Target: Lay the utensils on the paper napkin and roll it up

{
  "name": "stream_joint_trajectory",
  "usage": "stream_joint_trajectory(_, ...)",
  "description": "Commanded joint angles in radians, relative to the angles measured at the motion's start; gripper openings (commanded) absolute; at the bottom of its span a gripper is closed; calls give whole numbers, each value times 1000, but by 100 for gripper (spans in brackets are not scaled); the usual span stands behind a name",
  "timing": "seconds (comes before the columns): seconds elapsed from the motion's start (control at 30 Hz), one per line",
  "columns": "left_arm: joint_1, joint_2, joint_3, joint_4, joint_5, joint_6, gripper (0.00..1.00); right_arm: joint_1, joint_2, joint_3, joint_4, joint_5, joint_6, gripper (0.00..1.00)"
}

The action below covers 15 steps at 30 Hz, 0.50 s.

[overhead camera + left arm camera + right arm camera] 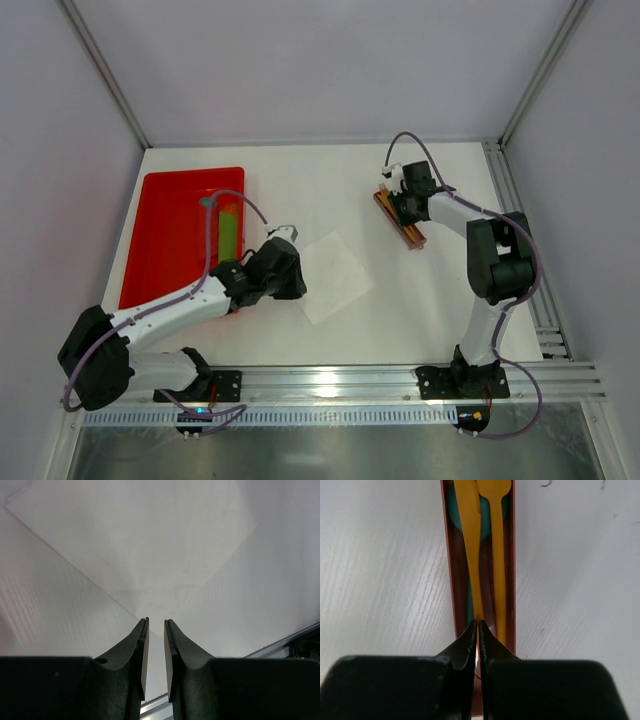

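Note:
The white paper napkin [338, 278] lies flat mid-table, turned like a diamond. My left gripper [296, 288] is at its left corner. In the left wrist view the jaws [156, 621] stand a narrow gap apart with nothing between them, and the napkin [150, 535] spreads just ahead of the tips. Two orange-yellow utensils, a knife [472, 555] and a second one [499, 555], lie lengthwise in a reddish-brown bar-shaped holder [449, 580]. My right gripper [478, 622] is shut and empty just over the end of the knife's handle. In the top view it [403, 210] sits over that holder [415, 238].
A red tray [165, 235] with a green strip [229, 230] stands at the far left, behind my left arm. Something teal [451, 502] lies under the utensils in the holder. An aluminium rail [400, 378] runs along the near edge and another [520, 240] along the right.

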Motion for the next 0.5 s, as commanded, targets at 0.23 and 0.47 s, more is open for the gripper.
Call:
stream_joint_trajectory(0.23,8,-89,19,-31,-19,28,24,31,-101,-5,-9,-10,-14,4)
stream_joint_trajectory(0.47,9,-92,15,-31,-7,22,26,32,-75,29,-39,16,-27,18)
